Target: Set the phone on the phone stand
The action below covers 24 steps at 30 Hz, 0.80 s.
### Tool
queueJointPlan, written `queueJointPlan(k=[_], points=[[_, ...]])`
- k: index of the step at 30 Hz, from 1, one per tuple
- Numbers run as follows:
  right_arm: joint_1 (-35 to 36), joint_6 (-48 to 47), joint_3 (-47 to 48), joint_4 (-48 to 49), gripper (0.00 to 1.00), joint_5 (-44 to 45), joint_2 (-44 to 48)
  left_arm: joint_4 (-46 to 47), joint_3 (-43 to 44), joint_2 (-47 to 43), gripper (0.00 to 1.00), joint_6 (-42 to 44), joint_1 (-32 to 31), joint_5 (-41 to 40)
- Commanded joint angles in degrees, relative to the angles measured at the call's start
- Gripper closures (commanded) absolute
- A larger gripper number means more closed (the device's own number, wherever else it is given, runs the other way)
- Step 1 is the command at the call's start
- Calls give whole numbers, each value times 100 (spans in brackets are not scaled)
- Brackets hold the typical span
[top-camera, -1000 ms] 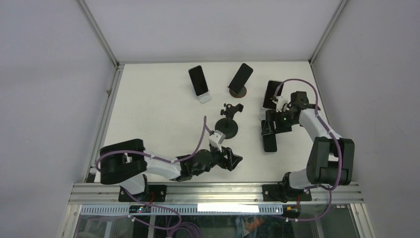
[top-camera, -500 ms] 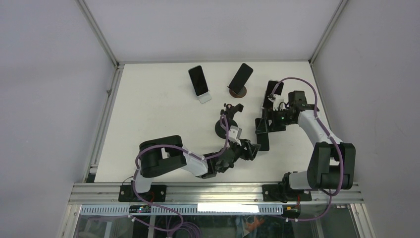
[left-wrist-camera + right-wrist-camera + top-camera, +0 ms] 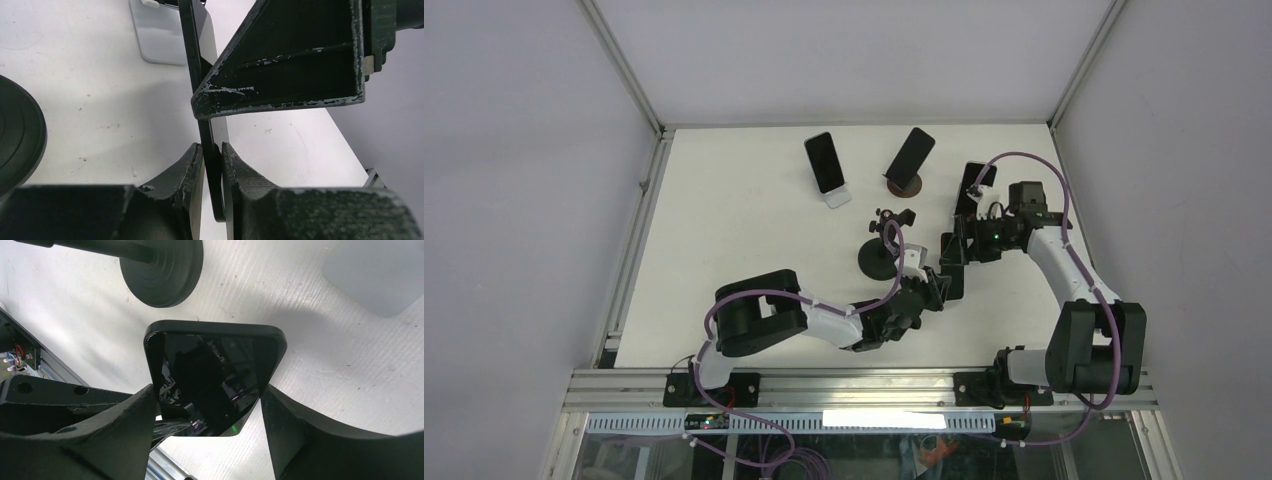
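Note:
The phone (image 3: 954, 280) is a black slab held off the table, right of centre. My right gripper (image 3: 957, 247) is shut across its width; in the right wrist view the phone (image 3: 215, 370) fills the gap of the right gripper (image 3: 207, 390), a finger on each side edge. My left gripper (image 3: 938, 292) is shut on the lower end; in the left wrist view the phone (image 3: 209, 137) stands edge-on, pinched flat in the left gripper (image 3: 212, 150). The phone stand (image 3: 881, 255), a black round base with a clamp on a post, stands just left of the phone.
At the back stand three other phones: one on a white stand (image 3: 829, 172), one on a brown stand (image 3: 909, 162) and one (image 3: 974, 185) behind my right wrist. The table's front rail (image 3: 864, 385) runs close below my left arm.
My left arm swung right to the phone and its jaws closed on the phone's lower end. My right gripper carried the phone slightly left and away from me.

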State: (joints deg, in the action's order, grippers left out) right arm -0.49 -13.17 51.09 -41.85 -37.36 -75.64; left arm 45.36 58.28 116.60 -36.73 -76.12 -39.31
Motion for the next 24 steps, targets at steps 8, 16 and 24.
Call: queueJointPlan(k=[8, 16, 24], points=[[41, 200, 111, 239, 65, -663, 299, 394, 154, 44, 84, 128, 3, 285], [40, -22, 164, 53, 52, -1124, 364, 1818, -532, -104, 100, 842, 76, 954], [137, -225, 195, -113, 20, -1367, 330, 2790, -1258, -153, 100, 887, 167, 1444]])
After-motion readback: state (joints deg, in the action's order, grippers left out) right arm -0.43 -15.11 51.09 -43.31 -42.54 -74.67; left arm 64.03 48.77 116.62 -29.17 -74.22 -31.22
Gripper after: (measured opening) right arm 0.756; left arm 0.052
